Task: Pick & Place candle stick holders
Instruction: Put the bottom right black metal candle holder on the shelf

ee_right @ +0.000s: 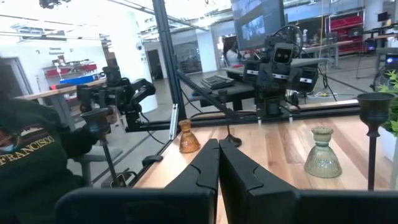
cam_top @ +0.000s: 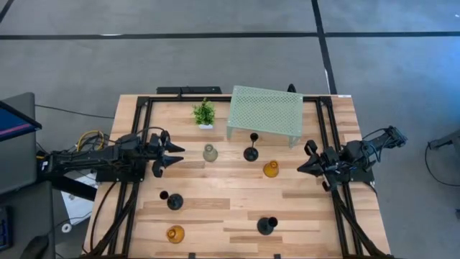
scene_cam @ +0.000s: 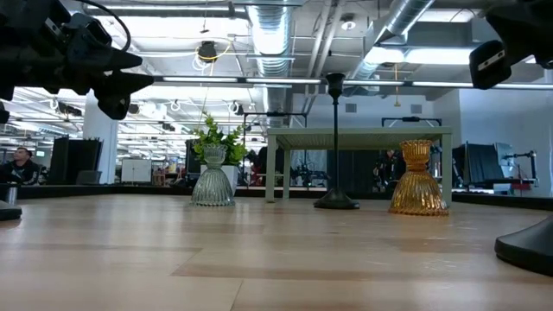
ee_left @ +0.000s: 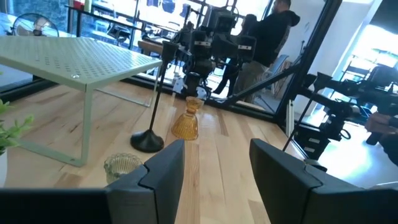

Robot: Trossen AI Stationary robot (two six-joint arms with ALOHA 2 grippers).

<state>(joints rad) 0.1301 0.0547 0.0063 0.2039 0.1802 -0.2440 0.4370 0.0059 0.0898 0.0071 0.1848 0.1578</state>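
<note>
Six holders stand upright on their bases on the wooden table. A clear-grey glass one (cam_top: 210,152) stands right in front of my left gripper (cam_top: 169,155), which is open and empty above the table. A black thin-stemmed one (cam_top: 251,151) stands before the mesh stand. An amber one (cam_top: 270,169) stands left of my right gripper (cam_top: 305,164), which is shut and empty. Two more black ones (cam_top: 173,201) (cam_top: 267,226) and an amber one (cam_top: 175,233) stand nearer the front edge. My left wrist view shows the clear one (ee_left: 122,167) beside its open fingers.
A pale green mesh stand (cam_top: 264,111) and a small green potted plant (cam_top: 204,113) stand at the table's far side. Black frame rails run along the left and right edges of the table. A person in a dark top (ee_right: 25,155) shows beyond the table.
</note>
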